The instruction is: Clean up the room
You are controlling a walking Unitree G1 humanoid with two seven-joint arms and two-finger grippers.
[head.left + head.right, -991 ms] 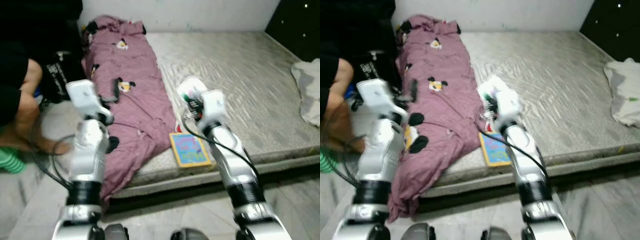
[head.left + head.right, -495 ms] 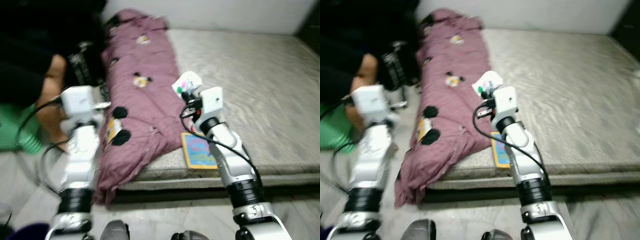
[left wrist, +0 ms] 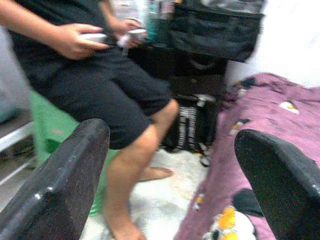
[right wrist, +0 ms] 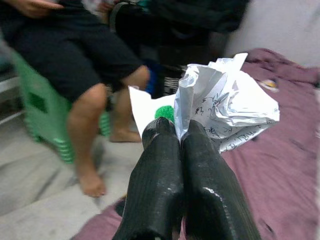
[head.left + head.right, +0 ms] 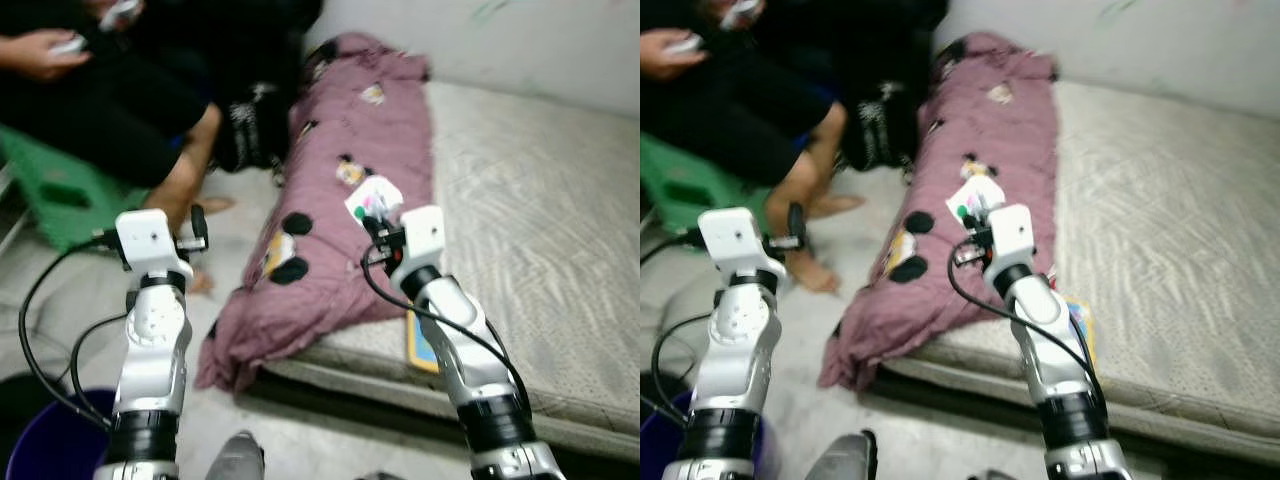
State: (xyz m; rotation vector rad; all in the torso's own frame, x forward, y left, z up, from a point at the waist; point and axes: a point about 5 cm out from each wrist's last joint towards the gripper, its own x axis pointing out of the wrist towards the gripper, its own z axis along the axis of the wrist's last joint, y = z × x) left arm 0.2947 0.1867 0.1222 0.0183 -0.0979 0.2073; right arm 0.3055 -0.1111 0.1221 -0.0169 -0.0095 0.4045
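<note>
The right gripper (image 4: pixel 172 137) is raised over the bed's near edge, its jaws pressed together on a crumpled paper (image 4: pixel 227 107), white with small writing and a green spot on one sheet. In the head views the paper (image 5: pixel 374 198) sits at the tip of the right arm, above the maroon blanket (image 5: pixel 345 215).

The left gripper (image 5: pixel 196 228) is held up over the floor beside the bed, its jaws spread wide with nothing between them. In the left wrist view its two black fingers (image 3: pixel 65 185) frame the scene ahead.

The maroon blanket, printed with cartoon figures, lies as a long roll along the bed's left edge, and its near end spills over the near left corner of the mattress (image 5: pixel 560 270) toward the floor (image 5: pixel 60 300). A colourful book (image 5: pixel 420 345) lies flat at the mattress's near edge, just beside the blanket and partly behind the right arm.

A person (image 5: pixel 130 110) in black shorts sits on a green stool (image 5: pixel 60 190) to the left of the bed, a bare foot on the floor, hands (image 3: pixel 75 40) holding small pale objects. A dark bag (image 3: pixel 215 32) stands behind. A purple bucket (image 5: pixel 50 450) stands on the floor by the left arm.
</note>
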